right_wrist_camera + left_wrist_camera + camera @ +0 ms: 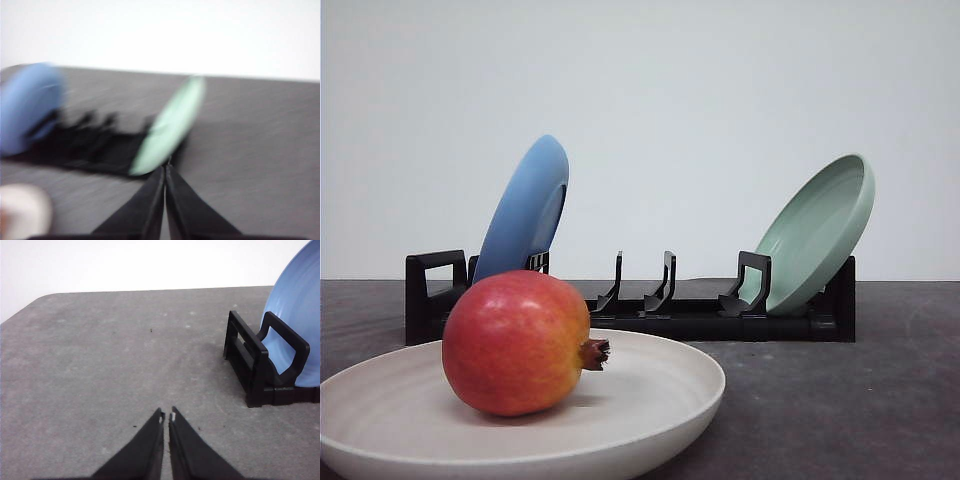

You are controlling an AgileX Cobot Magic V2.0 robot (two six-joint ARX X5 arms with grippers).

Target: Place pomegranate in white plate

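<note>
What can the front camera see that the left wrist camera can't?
The front view has the pomegranate lying in the white plate, plus the pale green plate leaning at the rack's right end. The left wrist view has the left gripper, its fingers closed together with nothing between them, above bare grey table. Both views share the blue plate standing in the black rack.

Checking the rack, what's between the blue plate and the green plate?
In the front view, two empty black dividers of the rack stand between the blue plate and green plate.
</note>
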